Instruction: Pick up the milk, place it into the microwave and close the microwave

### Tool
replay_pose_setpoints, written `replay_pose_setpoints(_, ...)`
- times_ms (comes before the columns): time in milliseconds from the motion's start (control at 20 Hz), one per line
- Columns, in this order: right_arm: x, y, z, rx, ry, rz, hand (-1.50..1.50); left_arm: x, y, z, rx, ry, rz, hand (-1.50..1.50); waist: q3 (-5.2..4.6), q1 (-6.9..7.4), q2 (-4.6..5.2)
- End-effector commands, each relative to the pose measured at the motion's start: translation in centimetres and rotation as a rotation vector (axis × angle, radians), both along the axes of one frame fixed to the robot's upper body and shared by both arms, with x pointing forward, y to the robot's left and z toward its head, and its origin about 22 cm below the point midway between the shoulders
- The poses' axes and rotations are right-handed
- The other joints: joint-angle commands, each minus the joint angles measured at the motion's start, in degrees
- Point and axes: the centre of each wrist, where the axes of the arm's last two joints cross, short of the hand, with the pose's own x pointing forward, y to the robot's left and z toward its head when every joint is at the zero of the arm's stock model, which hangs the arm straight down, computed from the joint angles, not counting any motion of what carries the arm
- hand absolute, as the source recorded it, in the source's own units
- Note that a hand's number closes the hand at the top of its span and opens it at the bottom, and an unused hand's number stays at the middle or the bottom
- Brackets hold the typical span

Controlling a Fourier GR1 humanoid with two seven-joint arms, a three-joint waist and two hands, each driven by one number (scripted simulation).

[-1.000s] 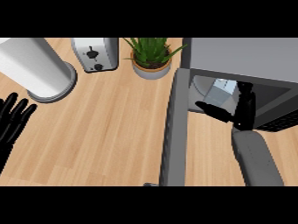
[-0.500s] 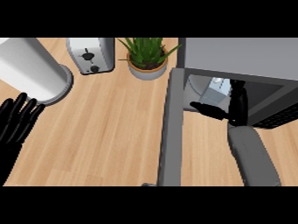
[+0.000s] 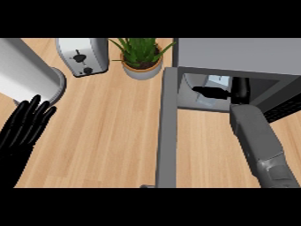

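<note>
The grey microwave (image 3: 244,53) stands at the back right with its door (image 3: 167,132) swung open toward me. Inside the cavity shows the milk (image 3: 218,80), a pale carton partly hidden by my hand. My right hand (image 3: 236,91) reaches into the cavity from below. Its fingers point straight up beside the carton and its thumb sticks out to the left in front of it, not curled round the carton. At the lower left my left hand (image 3: 24,128) rests open over the wooden counter, fingers up.
A tall white cylinder (image 3: 13,73) stands at the back left, close to my left hand's fingertips. A silver toaster (image 3: 82,55) and a potted plant (image 3: 140,57) sit along the back. The open door splits the counter down the middle.
My right hand has pushed deeper into the microwave. The left hand has drifted a little right. The whole view has shifted slightly.
</note>
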Motion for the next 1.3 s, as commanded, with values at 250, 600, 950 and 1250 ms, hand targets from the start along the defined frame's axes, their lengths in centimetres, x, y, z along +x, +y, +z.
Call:
replay_pose_setpoints(250,-0.8,1.6,-3.0,0.175,0.059,0.107,-1.50,1.7,-0.4,-0.9,0.013,0.046,-0.082,-1.50,0.00,-3.11,-0.60)
replay_pose_setpoints(600,-3.1,3.1,-5.7,0.204,0.068,0.147,-1.50,1.8,-2.6,-4.8,0.122,0.088,-0.254,1.50,-0.12,-4.83,-1.29)
replay_pose_setpoints(950,-7.2,1.4,-8.0,0.205,0.062,0.215,-1.50,3.6,-6.2,-5.8,0.168,0.131,-0.298,1.50,-0.24,-7.16,-2.06)
replay_pose_setpoints(1250,-10.8,-0.5,-6.8,0.205,0.036,0.220,-1.50,5.0,-7.6,-6.1,0.303,0.103,-0.323,1.50,-0.25,-7.19,-2.03)
